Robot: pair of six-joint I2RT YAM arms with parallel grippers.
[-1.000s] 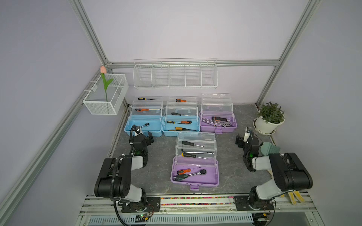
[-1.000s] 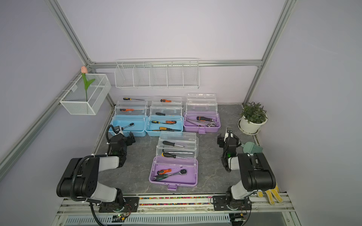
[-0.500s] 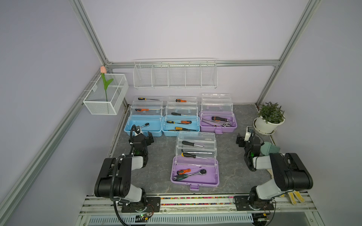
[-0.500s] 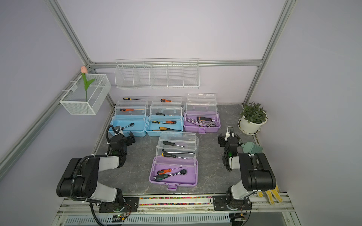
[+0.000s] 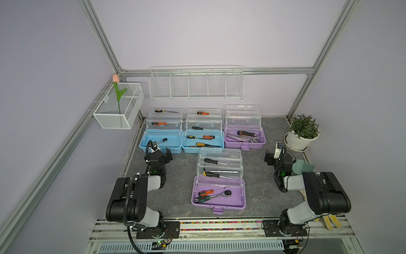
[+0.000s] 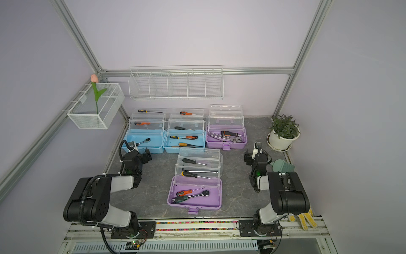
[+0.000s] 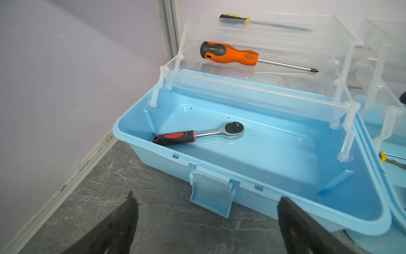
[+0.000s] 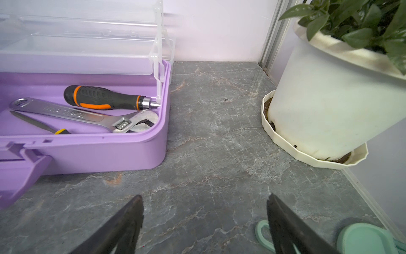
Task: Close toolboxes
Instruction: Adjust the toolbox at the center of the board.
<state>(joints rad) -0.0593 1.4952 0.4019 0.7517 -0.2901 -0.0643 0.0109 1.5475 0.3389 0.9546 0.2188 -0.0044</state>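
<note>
— So where's everything sitting?
— Three in a row along the back of the tabletop (image 5: 175,180): the left blue toolbox (image 5: 160,141), the middle blue toolbox (image 5: 203,143) right against it, then the back purple toolbox (image 5: 245,140). The front purple toolbox (image 5: 218,195) sits alone, nearer the arms. All four stand open, clear trays fanned up and back, tools lying in them.
— And the arms?
— The left pincer (image 7: 207,198) hangs low just in front of the left blue toolbox, facing its dangling latch (image 7: 212,193), jaws spread wide, nothing between them. A ratchet (image 7: 200,134) lies in that base.
— The other one?
— The right pincer (image 8: 205,198) is spread too and empty, over bare tabletop between the back purple toolbox and the potted plant (image 8: 329,99), with a green brush (image 8: 364,239) just beside it
</note>
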